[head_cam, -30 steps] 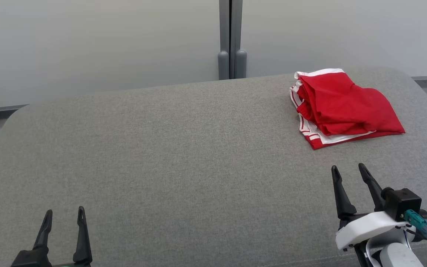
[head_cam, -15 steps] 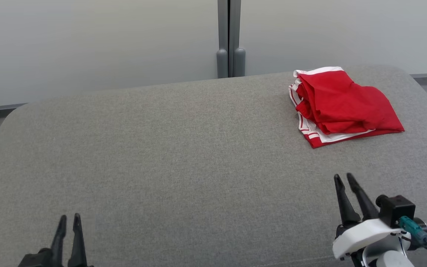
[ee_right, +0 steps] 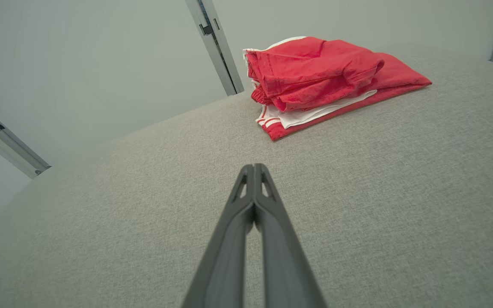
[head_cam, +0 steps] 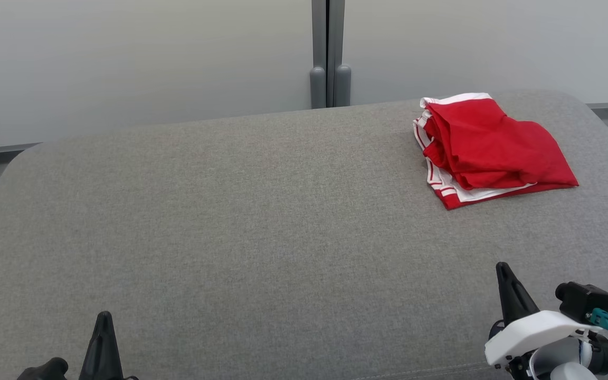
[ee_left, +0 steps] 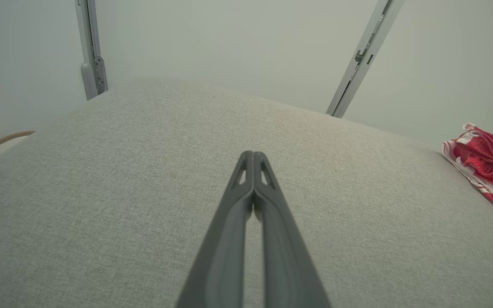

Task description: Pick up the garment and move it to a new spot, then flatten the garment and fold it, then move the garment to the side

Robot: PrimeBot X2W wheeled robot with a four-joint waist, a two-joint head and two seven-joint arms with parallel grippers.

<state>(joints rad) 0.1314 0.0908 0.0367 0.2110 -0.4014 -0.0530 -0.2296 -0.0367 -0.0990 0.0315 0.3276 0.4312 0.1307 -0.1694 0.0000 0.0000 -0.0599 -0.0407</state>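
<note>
Jaws pressed together and empty, the left gripper (head_cam: pixel 104 319) and right gripper (head_cam: pixel 504 272) were at the near edge of the grey cushion (head_cam: pixel 256 221) in the head view, with the folded red garment (head_cam: pixel 494 150) lying at its far right corner. The left wrist view had closed fingers over bare fabric, the garment far right. The right wrist view had them pointing toward the garment, well apart from it.

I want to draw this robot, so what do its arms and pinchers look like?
The left gripper and right gripper each have two long black fingers tapering to points, with small slots near the tips. The right wrist has a white shell, a black camera box and a teal plug.
</note>
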